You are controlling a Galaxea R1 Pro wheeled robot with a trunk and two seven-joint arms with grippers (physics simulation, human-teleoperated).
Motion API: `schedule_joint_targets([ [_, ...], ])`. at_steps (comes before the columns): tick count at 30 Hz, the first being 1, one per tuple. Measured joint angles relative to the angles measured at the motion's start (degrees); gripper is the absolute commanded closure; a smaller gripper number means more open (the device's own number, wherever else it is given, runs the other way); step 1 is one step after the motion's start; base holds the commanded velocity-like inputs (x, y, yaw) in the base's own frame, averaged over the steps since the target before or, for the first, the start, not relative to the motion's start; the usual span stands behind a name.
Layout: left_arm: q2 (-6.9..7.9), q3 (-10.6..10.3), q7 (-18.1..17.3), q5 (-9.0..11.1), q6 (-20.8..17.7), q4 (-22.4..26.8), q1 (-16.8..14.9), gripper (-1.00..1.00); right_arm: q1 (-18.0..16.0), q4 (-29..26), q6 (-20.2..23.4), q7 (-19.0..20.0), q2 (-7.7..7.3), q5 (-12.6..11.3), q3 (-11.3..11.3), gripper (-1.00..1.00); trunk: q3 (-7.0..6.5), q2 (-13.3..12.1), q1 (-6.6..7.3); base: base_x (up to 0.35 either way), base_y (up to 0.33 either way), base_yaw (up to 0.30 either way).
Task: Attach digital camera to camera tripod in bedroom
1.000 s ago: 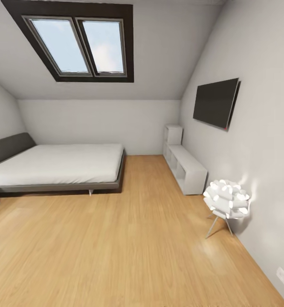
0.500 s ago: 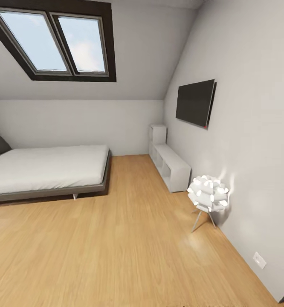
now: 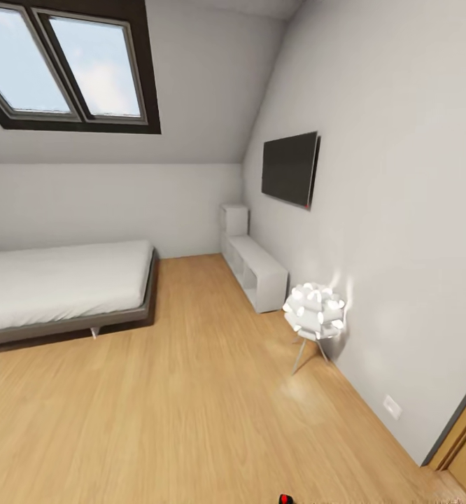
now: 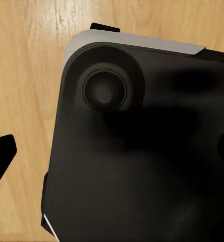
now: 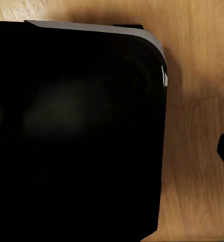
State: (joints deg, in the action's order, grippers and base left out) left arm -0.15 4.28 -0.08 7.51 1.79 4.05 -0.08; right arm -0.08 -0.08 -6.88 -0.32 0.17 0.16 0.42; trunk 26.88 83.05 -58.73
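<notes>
Fingers-wise I can't tell how wide either set is — dark tips (image 4: 1, 154) peek in over the robot's black base (image 4: 142, 151). Grey attic bedroom (image 3: 191, 189): low grey bed (image 3: 58, 283) left, white lamp (image 3: 315, 311) right, tiny red-black speck (image 3: 285, 499) bottom edge.

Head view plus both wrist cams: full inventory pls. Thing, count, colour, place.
Skylight: 1, two panes, dark frame, in the sloped ceiling, upper left.
Bed: 1, low, white top on a grey base, left side against the far wall.
TV: 1, black, mounted on the right wall.
Low shelf unit: 1, white, along the right wall under the TV, with a taller cube at its far end.
Lamp: 1, white, lit, on thin metal legs, on the floor by the right wall.
Wall socket: 1, white, low on the right wall.
Floor: light wood.
Red spot: 1, at the bottom edge; cannot tell what it is.
Robot base: black, over the wood floor, in both wrist views.
</notes>
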Motion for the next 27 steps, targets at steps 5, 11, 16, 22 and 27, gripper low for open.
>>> schedule_joint_targets([
  [5, -0.01, -0.01, 0.0, -0.03, 0.04, 0.0, 0.0, -1.0, 0.0, 0.0, 0.0, 0.0, 0.0, 0.0, -0.01, -1.0, 0.0, 0.0, 0.0, 0.0, 0.0, -0.243],
  [11, -0.01, -0.01, 0.0, -0.04, 0.28, 0.04, 0.0, -1.0, 0.0, 0.0, 0.01, 0.0, 0.0, 0.0, -0.01, -1.0, 0.0, 0.0, 0.0, 0.0, 0.0, -0.243],
  [16, 0.01, 0.03, 0.0, -0.02, 0.41, 0.05, 0.0, -1.0, 0.0, 0.0, 0.0, 0.0, 0.0, 0.0, -0.02, -1.0, 0.0, 0.0, 0.0, 0.0, 0.0, -0.243],
  [22, 0.06, 0.06, 0.06, 0.04, 0.39, 0.03, 0.0, -1.0, 0.0, 0.0, 0.0, 0.0, 0.0, 0.0, 0.0, -1.0, 0.0, 0.0, 0.0, 0.0, 0.0, -0.243],
  [27, 0.05, 0.07, 0.14, 0.06, 0.42, 0.06, 0.0, -1.0, 0.0, 0.0, 0.0, 0.0, 0.0, 0.0, 0.02, -1.0, 0.0, 0.0, 0.0, 0.0, 0.0, -0.243],
])
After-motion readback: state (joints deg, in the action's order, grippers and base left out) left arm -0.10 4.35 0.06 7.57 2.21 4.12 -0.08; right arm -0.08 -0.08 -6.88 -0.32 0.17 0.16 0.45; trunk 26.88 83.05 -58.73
